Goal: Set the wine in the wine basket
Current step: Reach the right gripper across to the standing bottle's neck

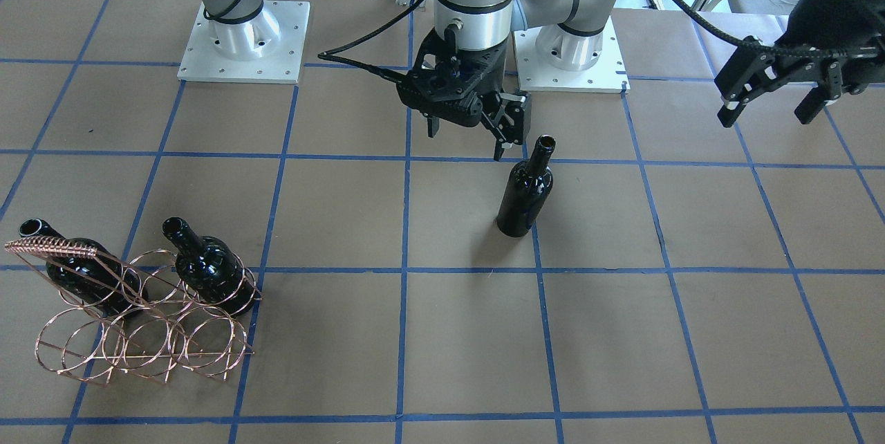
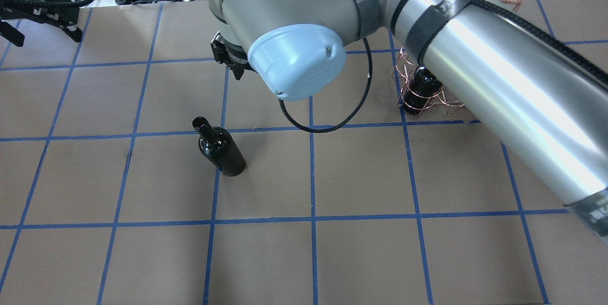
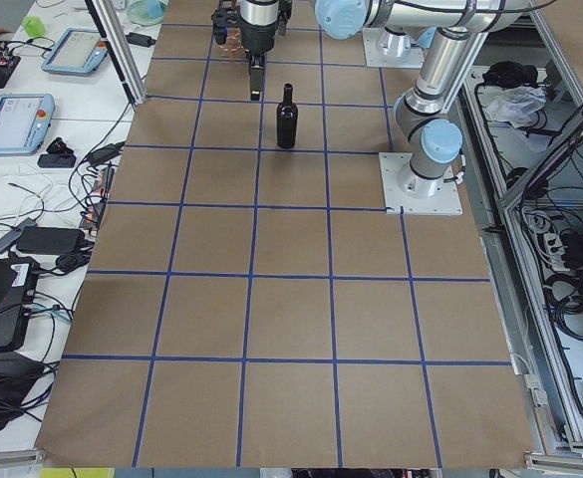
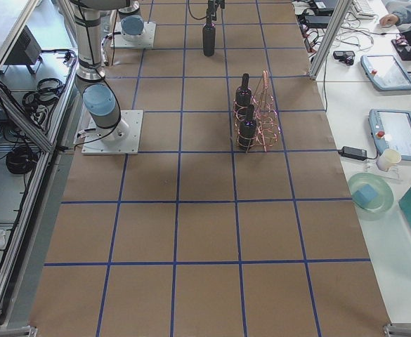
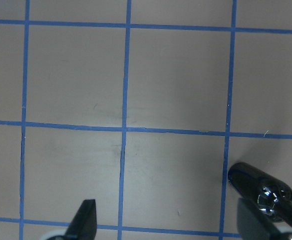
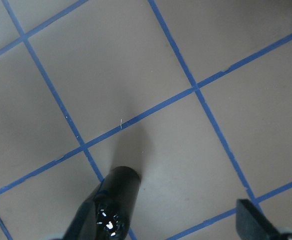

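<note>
2 bottles (image 1: pixel 207 267) sit in the wine basket (image 1: pixel 55 245), 1 wine (image 1: pixel 525 191) stands loose (right gripper (image 1: pixel 467 138) near it, left gripper (image 1: pixel 766 117) well apart, both spread wide, empty).

Black wine (image 1: pixel 525 191), copper wine basket (image 1: pixel 55 247), blue-gridded brown table (image 1: pixel 470 340).

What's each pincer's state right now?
Left pincer: open, empty.
Right pincer: open, empty, near the standing wine.
</note>
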Controlling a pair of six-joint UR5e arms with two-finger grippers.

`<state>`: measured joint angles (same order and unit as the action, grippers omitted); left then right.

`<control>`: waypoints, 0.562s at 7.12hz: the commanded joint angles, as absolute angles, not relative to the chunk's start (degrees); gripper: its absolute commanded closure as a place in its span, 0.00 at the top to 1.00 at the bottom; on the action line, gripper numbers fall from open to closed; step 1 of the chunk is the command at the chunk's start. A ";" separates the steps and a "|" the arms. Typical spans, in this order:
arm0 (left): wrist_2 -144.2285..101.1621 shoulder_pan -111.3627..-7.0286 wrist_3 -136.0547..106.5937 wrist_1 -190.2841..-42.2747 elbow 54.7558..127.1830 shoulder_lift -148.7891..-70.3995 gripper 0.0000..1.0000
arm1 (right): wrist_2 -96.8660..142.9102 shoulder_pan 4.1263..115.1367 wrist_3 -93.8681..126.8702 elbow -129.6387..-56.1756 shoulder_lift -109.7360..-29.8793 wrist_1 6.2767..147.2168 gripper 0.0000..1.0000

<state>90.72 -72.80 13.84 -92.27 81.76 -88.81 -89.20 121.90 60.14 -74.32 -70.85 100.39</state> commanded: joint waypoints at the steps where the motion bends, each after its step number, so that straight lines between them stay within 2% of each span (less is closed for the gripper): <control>1: 90.88 -72.16 14.24 -93.34 82.17 -87.98 1.00 | -87.89 125.93 65.54 -73.13 -67.87 103.34 1.00; 4: 90.44 -72.16 14.33 -95.45 82.44 -87.54 1.00 | -87.89 129.45 65.05 -71.28 -64.25 103.36 1.00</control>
<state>90.68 -72.20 14.26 -94.75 82.40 -87.79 -87.86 128.06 65.38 -71.66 -65.40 103.29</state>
